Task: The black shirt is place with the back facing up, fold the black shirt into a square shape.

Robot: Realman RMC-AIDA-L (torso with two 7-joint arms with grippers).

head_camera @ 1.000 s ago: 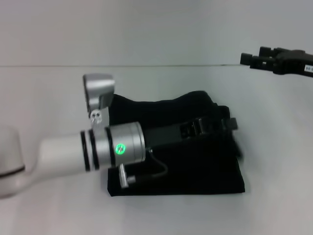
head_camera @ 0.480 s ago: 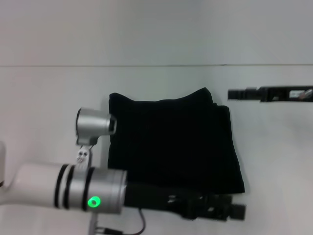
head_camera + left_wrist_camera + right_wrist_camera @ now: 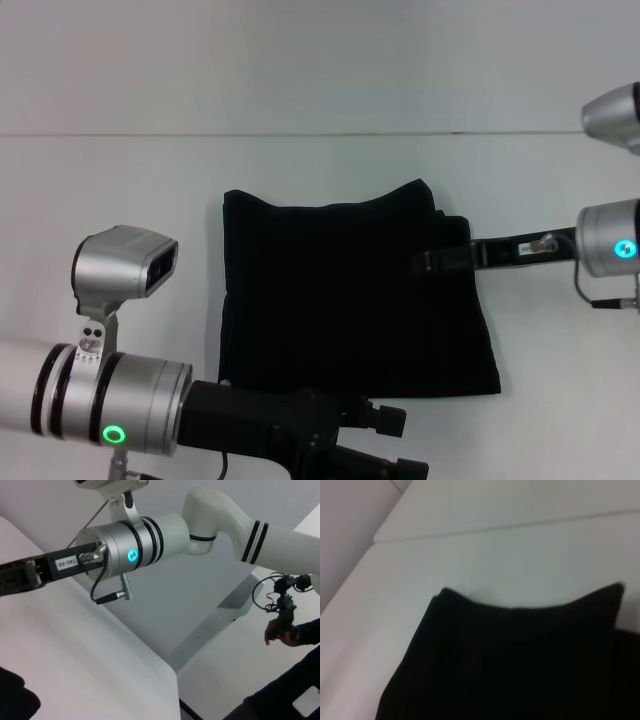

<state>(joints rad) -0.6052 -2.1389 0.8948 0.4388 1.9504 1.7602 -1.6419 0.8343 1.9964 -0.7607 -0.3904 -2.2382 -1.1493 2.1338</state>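
Observation:
The black shirt (image 3: 350, 290) lies flat on the white table as a rough square, with its far edge dipping in the middle. My right gripper (image 3: 428, 263) reaches in from the right, low over the shirt's right edge near the far corner. My left gripper (image 3: 398, 445) is off the cloth, just in front of the shirt's near edge. The right wrist view looks down on the shirt (image 3: 520, 655) and its far edge. In the left wrist view a corner of the shirt (image 3: 15, 700) shows, with the right arm (image 3: 130, 550) above the table.
The white table (image 3: 120, 190) spreads around the shirt, its back edge meeting another white tabletop. The left arm's silver wrist (image 3: 120, 400) fills the near left. A person (image 3: 287, 630) stands off the table's side in the left wrist view.
My left arm has pulled back off the shirt toward the near edge of the table. My right gripper has come in from the far right onto the shirt's right edge.

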